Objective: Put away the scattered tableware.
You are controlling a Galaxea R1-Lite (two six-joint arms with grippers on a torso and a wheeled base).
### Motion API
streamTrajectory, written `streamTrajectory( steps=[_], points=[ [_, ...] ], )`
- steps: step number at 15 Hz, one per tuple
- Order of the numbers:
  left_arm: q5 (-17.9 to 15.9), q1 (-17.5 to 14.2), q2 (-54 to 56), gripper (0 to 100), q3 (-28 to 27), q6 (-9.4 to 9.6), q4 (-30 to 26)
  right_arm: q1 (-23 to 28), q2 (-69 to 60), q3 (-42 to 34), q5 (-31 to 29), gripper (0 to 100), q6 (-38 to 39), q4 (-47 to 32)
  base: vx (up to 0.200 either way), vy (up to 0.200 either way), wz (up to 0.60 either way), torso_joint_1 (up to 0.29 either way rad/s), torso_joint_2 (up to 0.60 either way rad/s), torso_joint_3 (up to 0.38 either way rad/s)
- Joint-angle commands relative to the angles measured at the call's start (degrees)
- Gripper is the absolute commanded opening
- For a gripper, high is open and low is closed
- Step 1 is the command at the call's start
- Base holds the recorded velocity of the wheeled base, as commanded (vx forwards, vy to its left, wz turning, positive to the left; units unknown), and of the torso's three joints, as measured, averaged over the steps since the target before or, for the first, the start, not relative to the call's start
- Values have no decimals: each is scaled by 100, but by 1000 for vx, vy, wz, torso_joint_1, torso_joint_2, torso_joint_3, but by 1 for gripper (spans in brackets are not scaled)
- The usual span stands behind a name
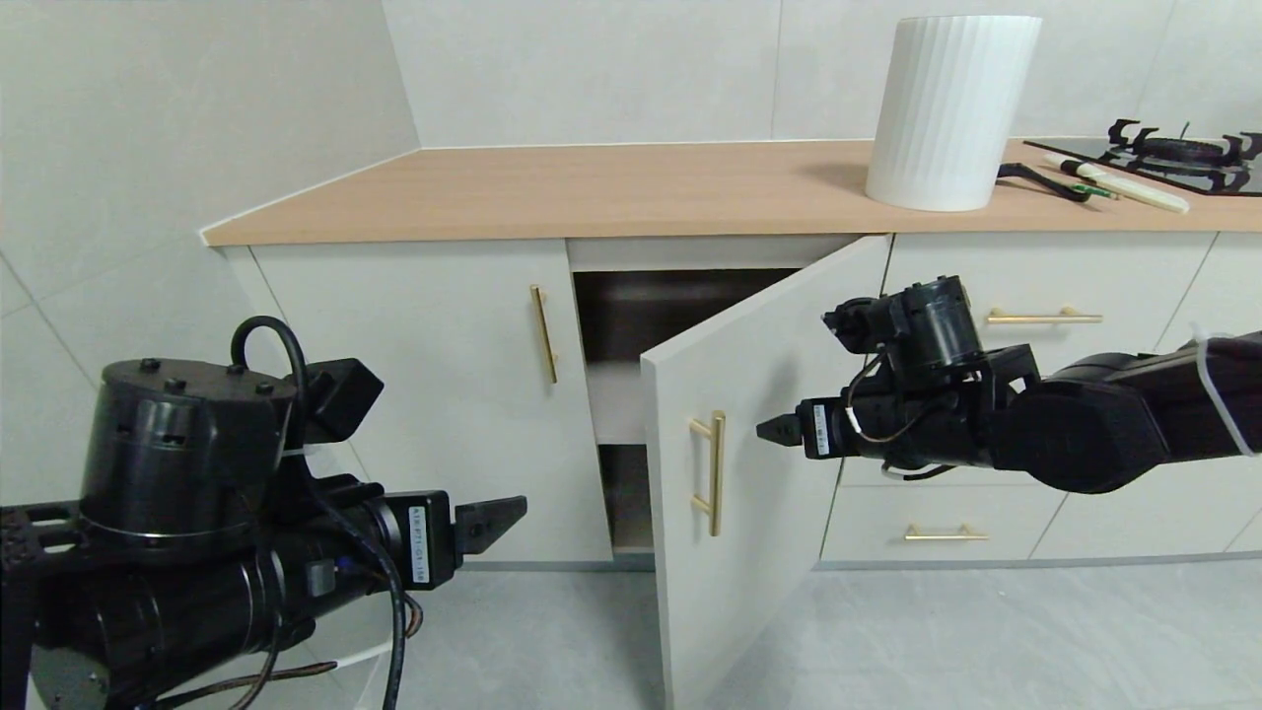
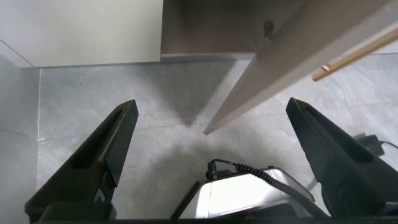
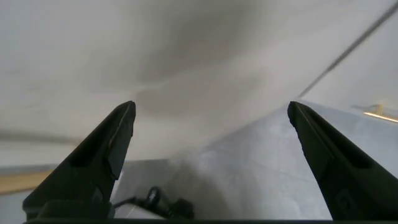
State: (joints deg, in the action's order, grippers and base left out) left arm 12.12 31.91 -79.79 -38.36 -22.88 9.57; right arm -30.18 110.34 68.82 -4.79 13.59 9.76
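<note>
Both empty with fingers spread, my left gripper (image 1: pixel 503 518) hangs low while my right gripper (image 1: pixel 767 430) sits beside the half-open cabinet door (image 1: pixel 759 325), risking bumping it shut and missing the handle (image 1: pixel 716 473).

Left sticker (image 1: pixel 427 540): a white label on the black body just behind the left gripper (image 1: pixel 493 520). One line of dark characters runs along its length, but it is too small to make out.
Right sticker (image 1: pixel 821 427): a white label on the black body just behind the right gripper (image 1: pixel 775 431). It also carries a line of dark print, again too small to tell letters from numbers.
Readable text: none; both stickers show print but neither can be read.
</note>
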Motion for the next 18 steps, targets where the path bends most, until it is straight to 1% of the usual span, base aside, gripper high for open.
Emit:
streamTrajectory(
  steps=[1, 3, 6, 8, 11, 15, 18],
  points=[
    [1, -1, -11, 100, -4, -6, 1, 48, 181, 106, -127, 100, 12, 8, 0, 0, 0, 0, 0, 0],
    [1, -1, 7, 100, -4, 3, 1, 92, 278, 202, -259, 100, 29, 105, 0, 0, 0, 0, 0, 0],
    [10, -1, 7, 100, -4, 3, 1, 83, 357, 167, -312, 100, 65, 500, 0, 0, 0, 0, 0, 0],
    [10, -1, 7, 100, -4, 3, 1, 39, 401, 158, -321, 100, 152, 623, 0, 0, 0, 0, 0, 0],
    [10, -1, 7, 100, -4, 3, 1, -163, 577, 211, -347, 100, 513, 896, 0, 0, 0, 0, 0, 0],
    [10, -1, 16, 100, -13, 3, 1, -304, 893, 246, -655, 100, 539, 1388, 0, 0, 0, 0, 0, 0],
    [19, -1, 7, 100, -13, -6, 1, -365, 963, 273, -655, 100, 662, 1414, 200, 0, 0, 2, 1, 4]
  ],
)
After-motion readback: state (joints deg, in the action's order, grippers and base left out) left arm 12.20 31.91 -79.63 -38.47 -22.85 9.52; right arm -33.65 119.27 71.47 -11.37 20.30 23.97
